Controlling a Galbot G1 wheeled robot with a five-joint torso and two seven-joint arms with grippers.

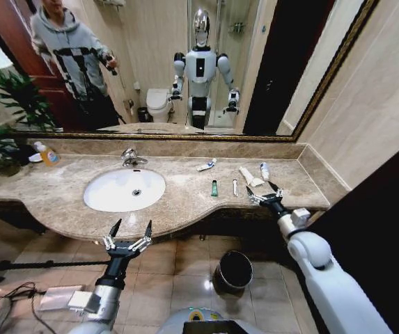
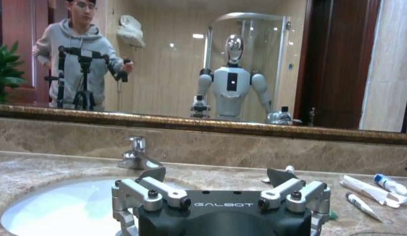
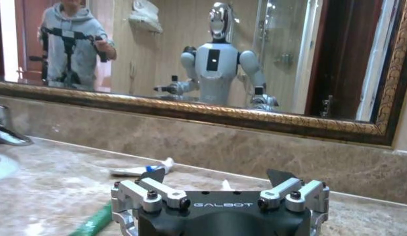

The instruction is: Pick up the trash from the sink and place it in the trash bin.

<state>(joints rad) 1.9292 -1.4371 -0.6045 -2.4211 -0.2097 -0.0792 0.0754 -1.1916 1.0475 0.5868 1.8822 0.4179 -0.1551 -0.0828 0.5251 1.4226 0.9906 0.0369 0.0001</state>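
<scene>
Trash (image 1: 235,178) on counter right of sink (image 1: 124,189), outside basin. Right gripper (image 1: 263,197) splayed wide, empty, at trash. Left gripper (image 1: 129,231) spread, empty, before sink. Bin (image 1: 234,270) on floor below.

The tabletop (image 1: 185,202) is showing polished beige marble; the sink (image 1: 108,198) is gleaming glossy white porcelain, its faucet (image 1: 132,158) shining chrome.

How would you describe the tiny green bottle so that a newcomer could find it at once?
Start at the white oval sink in the beige marble counter and look toward the right gripper. The tiny green bottle lies between them. It is the only green piece; the tubes and stick beside it are white.
</scene>
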